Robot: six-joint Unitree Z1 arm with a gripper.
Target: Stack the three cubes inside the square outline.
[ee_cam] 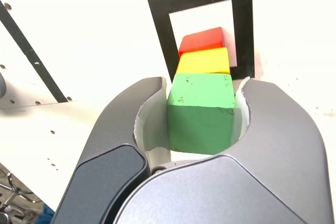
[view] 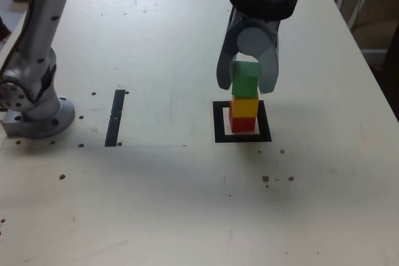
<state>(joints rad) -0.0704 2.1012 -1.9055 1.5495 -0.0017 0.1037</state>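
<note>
The green cube (ee_cam: 201, 114) is clasped by the tool (ee_cam: 201, 109), with one finger set against each of two opposite sides. Directly below it, the yellow cube (view: 245, 106) is seen, carried by the red cube (view: 242, 123); no gap is shown between green and yellow, but whether the green cube's weight is borne by the yellow one cannot be told. The red cube is placed within the black square outline (view: 219, 136), which is marked on the white tabletop (view: 168, 204). The three cubes are roughly lined up in a column. A narrow black strip (view: 115, 119) is seen toward the exterior view's left, well apart from the outline.
</note>
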